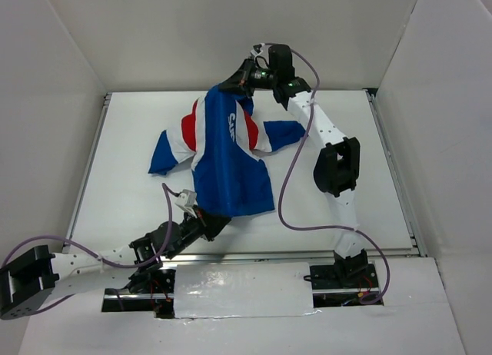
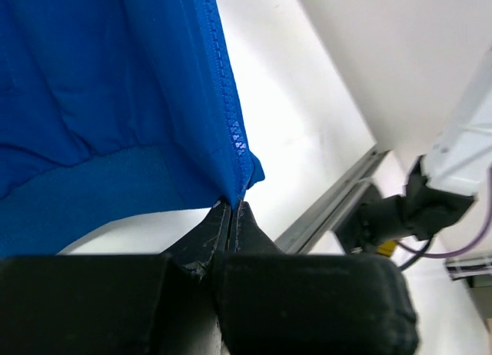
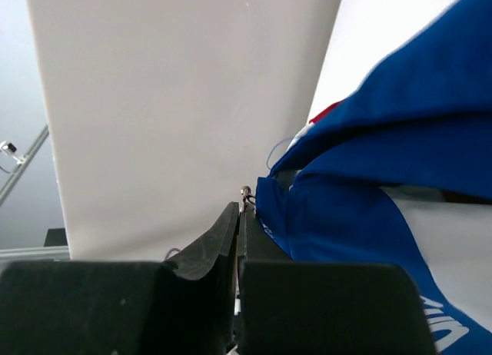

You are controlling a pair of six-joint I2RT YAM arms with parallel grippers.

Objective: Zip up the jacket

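Note:
The jacket (image 1: 231,151) is royal blue with red shoulders and white stripes, and hangs stretched between my two grippers over the table. My left gripper (image 1: 209,218) is shut on the jacket's bottom hem corner, by the zipper's lower end (image 2: 240,151). In the left wrist view the left gripper (image 2: 232,205) pinches the blue fabric (image 2: 108,101). My right gripper (image 1: 244,80) is shut at the jacket's top, held up near the back wall. In the right wrist view the right gripper (image 3: 241,209) pinches a small metal zipper pull (image 3: 245,192) beside the blue collar (image 3: 346,209).
The white table (image 1: 338,209) has metal rails along its left (image 1: 86,170) and right (image 1: 393,170) edges. White walls enclose the back and both sides. A purple cable (image 1: 296,163) loops along the right arm, and another trails by the left arm.

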